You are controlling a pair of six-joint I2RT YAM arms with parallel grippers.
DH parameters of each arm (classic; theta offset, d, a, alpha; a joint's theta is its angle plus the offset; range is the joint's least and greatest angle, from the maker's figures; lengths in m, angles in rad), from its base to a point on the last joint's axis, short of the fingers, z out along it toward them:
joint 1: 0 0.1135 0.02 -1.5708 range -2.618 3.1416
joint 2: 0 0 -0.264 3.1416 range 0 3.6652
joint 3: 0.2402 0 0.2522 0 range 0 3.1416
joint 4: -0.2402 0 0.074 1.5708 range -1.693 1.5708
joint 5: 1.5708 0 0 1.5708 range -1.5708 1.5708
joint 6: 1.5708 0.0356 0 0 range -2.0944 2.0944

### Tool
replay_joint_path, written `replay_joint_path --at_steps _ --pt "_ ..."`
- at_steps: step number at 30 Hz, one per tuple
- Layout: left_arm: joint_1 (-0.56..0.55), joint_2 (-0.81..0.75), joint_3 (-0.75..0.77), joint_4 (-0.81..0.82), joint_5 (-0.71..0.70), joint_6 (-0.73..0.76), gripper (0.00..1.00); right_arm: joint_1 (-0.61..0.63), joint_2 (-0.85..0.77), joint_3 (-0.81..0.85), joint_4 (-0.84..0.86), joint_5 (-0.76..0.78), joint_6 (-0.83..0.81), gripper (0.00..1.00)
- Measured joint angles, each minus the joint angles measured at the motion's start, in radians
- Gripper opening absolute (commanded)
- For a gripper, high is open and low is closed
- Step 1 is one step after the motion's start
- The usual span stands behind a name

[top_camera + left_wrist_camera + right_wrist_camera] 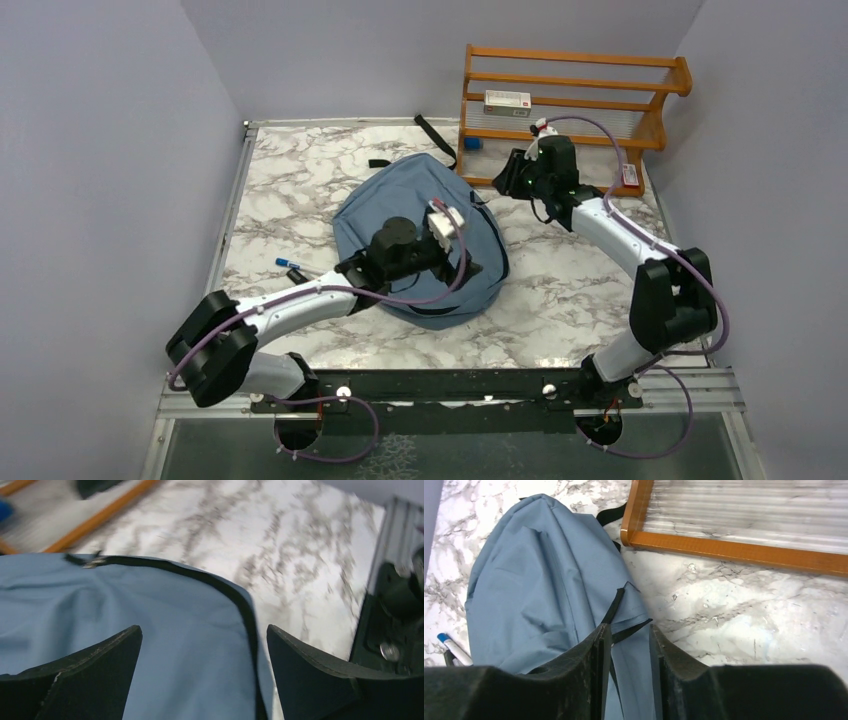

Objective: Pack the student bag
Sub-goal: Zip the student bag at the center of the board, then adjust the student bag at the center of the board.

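Student bag [425, 205] lies flat mid-table, dusty blue with dark zipper trim, and one black strap [436, 136] trails off its far edge. My left gripper [202, 635] hangs over the bag's near right part, jaws spread wide, nothing between them but blue fabric underneath; can't tell if the pads [100, 655] touch the cloth. My right gripper [629, 630] is at the bag's far right edge, jaws parted by a narrow gap only. A black-trimmed corner of the bag [544, 580] runs up into that gap and seems to brush the left-hand finger [596, 650]; contact isn't certain, and I see no pinch. From the top camera my left wrist covers the middle of the bag, so that gripper's tips are hard to make out there. Left wrist view is motion-blurred. A blue-capped pen [292, 266] lies on the marble table [560, 290] just left of the bag, cut off in the right wrist view. Wooden rack [575, 100] stands far right with a small white box [507, 100] on it.
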Motion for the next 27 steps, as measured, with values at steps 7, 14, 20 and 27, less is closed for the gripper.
replay_joint_path --at_steps 7,14,20,27 --pt "0.197 -0.125 0.0 -0.006 -0.13 -0.196 0.99 0.0 -0.14 -0.053 -0.023 0.011 -0.028 0.43" --pt "0.386 -0.033 0.1 -0.151 -0.175 -0.402 0.99 0.0 -0.157 -0.053 -0.056 -0.047 -0.031 0.44" --pt "0.467 0.064 0.125 -0.214 -0.166 -0.536 0.92 0.011 -0.082 0.003 -0.065 -0.148 -0.002 0.44" --pt "0.484 0.085 0.128 -0.245 -0.155 -0.594 0.85 0.113 0.013 0.056 -0.069 -0.199 0.021 0.44"
